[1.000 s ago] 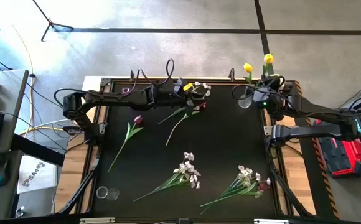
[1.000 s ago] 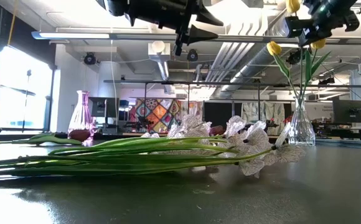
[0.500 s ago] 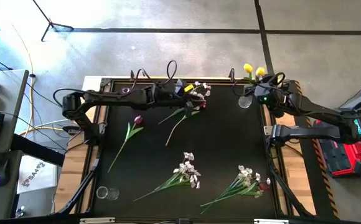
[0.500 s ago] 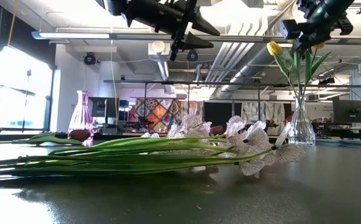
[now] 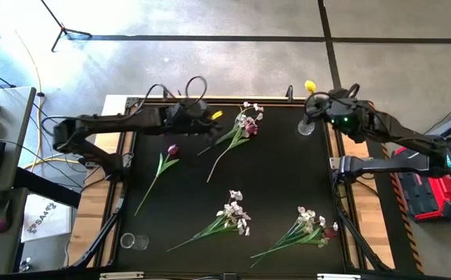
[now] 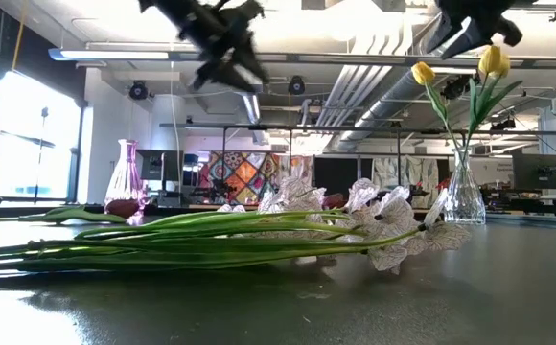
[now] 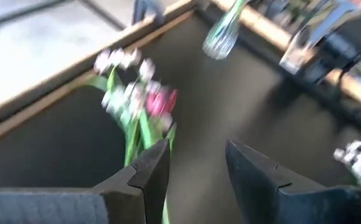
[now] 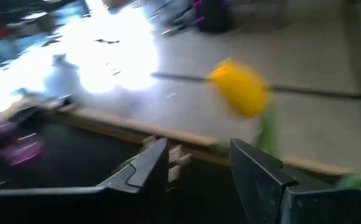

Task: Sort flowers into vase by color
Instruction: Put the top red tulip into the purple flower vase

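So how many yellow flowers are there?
2. One yellow tulip and a second yellow tulip both stand in the clear vase at the table's far right corner. Others could be hidden.

You see dark surface (image 6: 355, 307), smooth with dull sheen; clear glossy glass vase (image 6: 464, 196); pink glass vase (image 6: 127, 177); pale wood rim (image 5: 348, 155); matt black end effector fingers (image 7: 255, 177).

Grey concrete floor (image 5: 210, 62) crossed by dark tape lines (image 5: 210, 37). Bright window (image 6: 29, 134) on one side, pipes (image 6: 374, 86) overhead, a colourful patterned panel (image 6: 238, 177) far back.
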Available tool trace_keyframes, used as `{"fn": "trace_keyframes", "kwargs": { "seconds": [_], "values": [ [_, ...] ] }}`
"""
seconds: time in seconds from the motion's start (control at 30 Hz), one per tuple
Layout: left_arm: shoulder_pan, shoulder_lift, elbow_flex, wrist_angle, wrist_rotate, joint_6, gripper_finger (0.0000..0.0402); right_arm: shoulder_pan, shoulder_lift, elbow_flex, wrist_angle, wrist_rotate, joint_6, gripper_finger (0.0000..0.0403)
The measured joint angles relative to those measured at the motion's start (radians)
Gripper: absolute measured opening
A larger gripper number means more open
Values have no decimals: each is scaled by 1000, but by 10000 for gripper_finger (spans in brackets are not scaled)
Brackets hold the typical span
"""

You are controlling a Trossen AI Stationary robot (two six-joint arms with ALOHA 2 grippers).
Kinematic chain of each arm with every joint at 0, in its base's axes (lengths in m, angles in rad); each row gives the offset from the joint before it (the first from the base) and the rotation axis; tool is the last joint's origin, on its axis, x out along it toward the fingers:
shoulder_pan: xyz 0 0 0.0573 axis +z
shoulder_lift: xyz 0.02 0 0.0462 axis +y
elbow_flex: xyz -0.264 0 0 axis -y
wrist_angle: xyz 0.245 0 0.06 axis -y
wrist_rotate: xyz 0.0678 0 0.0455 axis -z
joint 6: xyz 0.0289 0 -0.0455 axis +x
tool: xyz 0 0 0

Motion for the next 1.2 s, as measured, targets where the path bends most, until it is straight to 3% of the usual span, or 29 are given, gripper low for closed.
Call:
{"fn": "trace_keyframes", "kwargs": {
  "seconds": [0.17,0.3,0.5,0.6,1.2],
  "values": [
    [-26,-148,-205,-31,-1,-140,128,110,0,0,16,-113,63,158],
    [-55,-230,-320,-143,-7,-267,118,205,2,0,63,-125,66,158],
    [-75,-242,-383,-310,-11,-389,110,262,56,0,109,-121,32,158],
    [-83,-225,-384,-313,-12,-400,111,269,102,-1,111,-132,29,158],
    [-160,6,-383,238,33,-348,110,474,207,-1,58,-193,71,158]
  ]
}}
